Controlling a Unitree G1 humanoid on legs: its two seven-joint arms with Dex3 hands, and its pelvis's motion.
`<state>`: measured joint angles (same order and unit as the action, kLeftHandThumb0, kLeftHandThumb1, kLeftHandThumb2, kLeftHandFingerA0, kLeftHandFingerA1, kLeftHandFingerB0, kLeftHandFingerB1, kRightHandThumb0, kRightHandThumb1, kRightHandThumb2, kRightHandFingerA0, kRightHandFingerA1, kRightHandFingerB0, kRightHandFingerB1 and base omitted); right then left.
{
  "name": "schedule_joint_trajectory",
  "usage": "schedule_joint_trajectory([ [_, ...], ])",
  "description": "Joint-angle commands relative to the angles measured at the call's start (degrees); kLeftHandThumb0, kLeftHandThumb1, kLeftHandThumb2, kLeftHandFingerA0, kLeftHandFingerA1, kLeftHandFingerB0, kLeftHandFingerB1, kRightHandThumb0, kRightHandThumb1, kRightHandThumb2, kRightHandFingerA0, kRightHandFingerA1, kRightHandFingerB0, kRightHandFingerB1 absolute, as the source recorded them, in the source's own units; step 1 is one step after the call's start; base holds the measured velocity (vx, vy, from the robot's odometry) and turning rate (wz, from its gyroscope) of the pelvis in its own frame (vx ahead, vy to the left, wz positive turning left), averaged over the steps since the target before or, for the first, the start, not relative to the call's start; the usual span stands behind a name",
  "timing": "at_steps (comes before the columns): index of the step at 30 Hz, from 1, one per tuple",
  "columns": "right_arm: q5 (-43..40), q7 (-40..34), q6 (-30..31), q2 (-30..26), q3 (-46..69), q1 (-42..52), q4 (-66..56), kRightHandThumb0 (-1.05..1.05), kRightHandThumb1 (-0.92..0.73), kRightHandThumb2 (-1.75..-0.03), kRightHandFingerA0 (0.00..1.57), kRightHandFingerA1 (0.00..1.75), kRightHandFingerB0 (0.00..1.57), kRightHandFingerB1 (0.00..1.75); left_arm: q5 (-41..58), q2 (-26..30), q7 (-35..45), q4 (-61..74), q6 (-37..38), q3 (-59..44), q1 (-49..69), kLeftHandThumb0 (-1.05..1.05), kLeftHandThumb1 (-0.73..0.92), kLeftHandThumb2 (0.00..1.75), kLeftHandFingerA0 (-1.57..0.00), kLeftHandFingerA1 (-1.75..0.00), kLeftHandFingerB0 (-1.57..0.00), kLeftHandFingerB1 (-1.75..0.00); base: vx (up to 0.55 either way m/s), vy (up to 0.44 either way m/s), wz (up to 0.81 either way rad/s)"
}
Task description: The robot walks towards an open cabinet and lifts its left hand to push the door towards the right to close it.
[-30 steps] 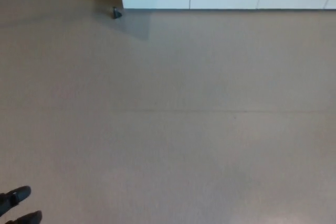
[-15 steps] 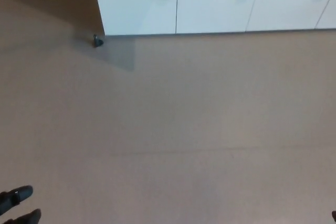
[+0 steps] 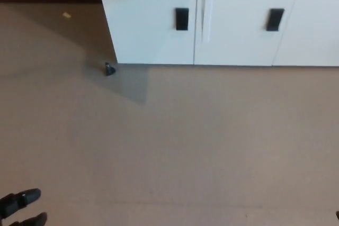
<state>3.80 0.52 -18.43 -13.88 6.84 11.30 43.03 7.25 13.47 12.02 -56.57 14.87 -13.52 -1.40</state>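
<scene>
A row of white flat-fronted cabinet doors (image 3: 159, 30) is seen along the top of the head view, each with a black rectangular recessed handle (image 3: 181, 18); the door labelled 2D04 serves here as the landmark. Just right of it a narrow vertical gap (image 3: 203, 14) appears, where one panel seems to stand slightly proud of its neighbour, probably the door that is to be pushed shut, though how far it is open cannot be told from above. At the foot of the landmark door's left corner a small dark doorstop-like object (image 3: 108, 69) sits on the plain brown floor (image 3: 185, 146).

Well below and left of the landmark door, at the picture's lower left corner, the black left hand (image 3: 21, 207) is held low with two fingertips apart and nothing between them, judged to be carried idle while the approach is made. The right hand is not identifiable. The lift and push are not yet begun.
</scene>
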Motion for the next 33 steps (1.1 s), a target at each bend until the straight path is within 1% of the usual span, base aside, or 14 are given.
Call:
schedule_joint_trajectory([
  [1,1.0,-1.0,-0.1,-0.5,-0.5,0.3,0.6,-0.32,-0.68,-0.6,0.6,0.44,0.48,0.39,-0.6,1.1,-0.7,-0.2,0.6,-0.1,0.0,-0.24,0.57,0.57,-0.69,-0.48,-0.61,-0.48,0.34,-0.09,-0.09],
  [8,1.3,-1.4,-0.1,-0.7,-0.7,-0.5,0.8,-0.32,-0.68,-0.6,0.61,0.45,0.48,0.4,-0.8,1.4,-0.2,-0.7,1.1,0.3,-0.7,-0.25,0.58,0.57,-0.66,-0.47,-0.59,-0.47,0.38,-0.04,-0.26],
  [9,1.5,-1.6,-0.7,-0.8,-0.9,-0.8,1.8,-0.32,-0.68,-0.59,0.61,0.45,0.5,0.4,-0.9,1.5,-0.2,-0.8,1.5,0.4,-0.6,-0.25,0.58,0.57,-0.69,-0.48,-0.61,-0.47,0.41,0.131,0.15],
  [10,1.7,-1.7,-1.0,-0.9,-1.1,-0.9,2.2,-0.33,-0.68,-0.59,0.64,0.46,0.52,0.4,-1.4,1.6,-0.5,-0.8,1.9,0.8,-0.5,-0.34,0.47,0.8,-0.64,-0.61,-0.52,-0.57,0.49,0.152,0.29],
  [12,2.0,-1.9,-1.3,-1.1,-1.3,-0.9,2.5,-0.33,-0.68,-0.59,0.64,0.46,0.52,0.4,-1.9,1.8,-0.7,-0.9,2.2,1.2,-0.4,-0.34,0.47,0.8,-0.64,-0.61,-0.52,-0.57,0.54,0.173,-0.34],
  [14,2.2,-2.2,-1.5,-1.1,-1.6,-0.7,2.5,-0.32,-0.68,-0.59,0.64,0.46,0.52,0.41,-1.5,1.7,-0.5,-1.1,2.6,1.1,-0.3,-0.34,0.46,0.79,-0.66,-0.62,-0.53,-0.58,0.47,0.188,0.02],
  [21,2.0,-1.7,-2.1,-1.3,-1.6,-1.1,3.5,-0.3,-0.69,-0.6,0.61,0.46,0.5,0.41,-1.4,1.5,-0.7,-0.7,2.9,1.5,-0.1,-0.32,0.47,0.81,-0.66,-0.63,-0.56,-0.59,0.4,0.126,0.12],
  [22,2.1,-1.8,-2.1,-1.3,-1.7,-1.1,3.4,-0.32,-0.7,-0.59,0.64,0.46,0.52,0.41,-1.3,1.5,-0.5,-0.8,3.1,1.6,-0.1,-0.26,0.56,0.56,-0.71,-0.48,-0.64,-0.48,0.12,-0.177,0.2],
  [23,2.2,-1.8,-2.0,-1.4,-1.7,-1.1,3.4,-0.32,-0.7,-0.59,0.64,0.46,0.52,0.41,-1.3,1.5,-0.4,-0.9,3.3,1.6,-0.1,-0.26,0.56,0.56,-0.71,-0.48,-0.64,-0.48,0.12,-0.177,0.2],
  [24,2.2,-1.7,-2.1,-1.3,-1.8,-1.1,3.5,-0.32,-0.69,-0.59,0.64,0.46,0.51,0.4,-1.4,1.6,-0.4,-0.8,3.5,1.7,0.1,-0.3,0.57,0.56,-0.71,-0.47,-0.63,-0.47,0.19,-0.189,-0.3],
  [28,2.3,-1.9,-2.5,-1.4,-2.0,-1.2,3.9,-0.32,-0.68,-0.6,0.63,0.46,0.51,0.41,-1.7,1.7,-0.8,-0.3,3.4,2.1,0.4,-0.29,0.57,0.56,-0.72,-0.47,-0.64,-0.47,0.23,-0.185,0.13],
  [29,2.5,-2.0,-2.5,-1.5,-2.1,-1.2,4.0,-0.33,-0.68,-0.6,0.63,0.46,0.51,0.41,-1.9,1.8,-0.5,-0.3,3.6,2.3,0.5,-0.36,0.48,0.8,-0.66,-0.62,-0.55,-0.58,0.15,-0.143,-0.03],
  [32,3.3,-2.5,-2.4,-1.6,-2.6,-2.0,4.5,-0.33,-0.68,-0.6,0.64,0.47,0.51,0.41,-1.9,2.0,-0.3,-0.1,3.8,2.4,0.3,-0.34,0.47,0.81,-0.66,-0.62,-0.57,-0.59,0.14,-0.092,0.0],
  [33,3.4,-2.5,-2.1,-1.6,-2.7,-2.0,4.3,-0.33,-0.69,-0.6,0.63,0.45,0.52,0.4,-2.0,2.0,-0.2,-0.2,3.9,2.5,0.3,-0.29,0.58,0.56,-0.7,-0.47,-0.65,-0.47,0.16,-0.047,-0.03],
])
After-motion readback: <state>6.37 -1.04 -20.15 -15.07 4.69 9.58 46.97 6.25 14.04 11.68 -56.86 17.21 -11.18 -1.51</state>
